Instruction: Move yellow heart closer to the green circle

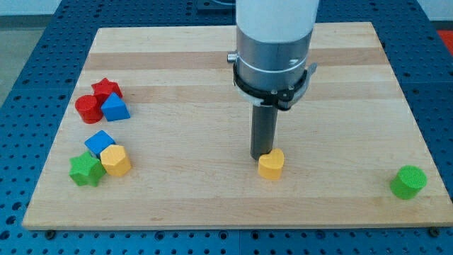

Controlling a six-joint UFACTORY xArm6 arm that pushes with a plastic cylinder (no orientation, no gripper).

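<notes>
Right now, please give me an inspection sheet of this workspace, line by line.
Surface: wooden board, flat, on a blue perforated table.
Job's things: yellow heart at centre bottom; green circle far at the view's right.
Clutter: red star, red cylinder, blue triangle, blue cube, yellow hexagon, green star, all at the view's left.
Tool: my tip just behind the heart, apparently touching.
Cables: nothing seen.
Surroundings: nothing seen.

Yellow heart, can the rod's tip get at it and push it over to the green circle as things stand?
Probably yes. My tip sits right at the yellow heart, on its upper-left side, apparently touching. No block lies between the heart and the green circle at the view's right.
</notes>
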